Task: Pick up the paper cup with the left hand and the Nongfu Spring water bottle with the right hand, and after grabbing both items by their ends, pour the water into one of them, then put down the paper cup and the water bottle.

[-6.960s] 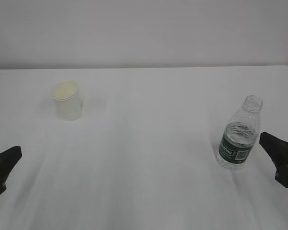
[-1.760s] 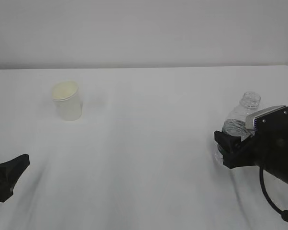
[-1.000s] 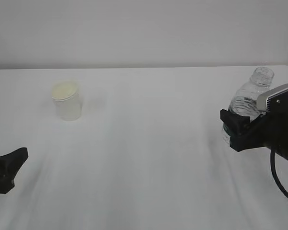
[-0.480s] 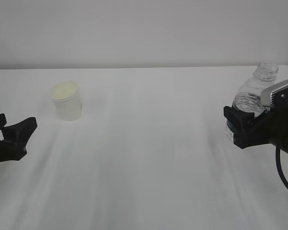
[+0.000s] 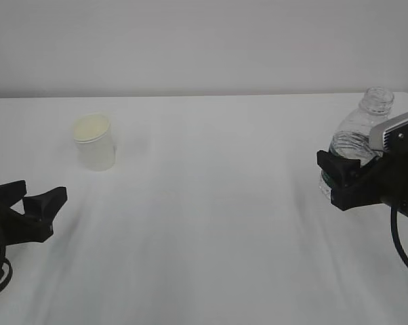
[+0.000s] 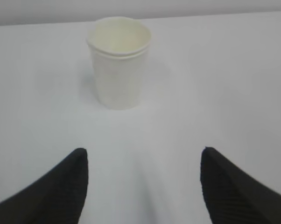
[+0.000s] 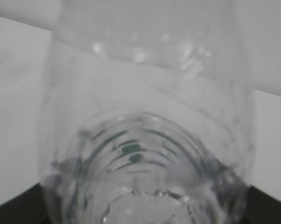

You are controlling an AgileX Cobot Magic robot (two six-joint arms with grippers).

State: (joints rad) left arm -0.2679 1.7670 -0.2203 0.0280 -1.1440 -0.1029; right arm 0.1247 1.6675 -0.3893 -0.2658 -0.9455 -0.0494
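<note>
The Nongfu Spring water bottle [image 5: 356,139] hangs tilted above the table [image 5: 211,203] at the right edge, clamped around its lower body by the right hand [image 5: 346,179]; the paper cup [image 5: 94,142] stands upright at left; the left hand [image 5: 34,206] hovers short of it, jaws wide and empty.

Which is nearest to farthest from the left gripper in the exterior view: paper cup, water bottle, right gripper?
From the left gripper:
1. paper cup, just up and right of it, upright on the table.
2. right gripper, far right.
3. water bottle, inside the right gripper's fingers; too close to call against 2.
</note>
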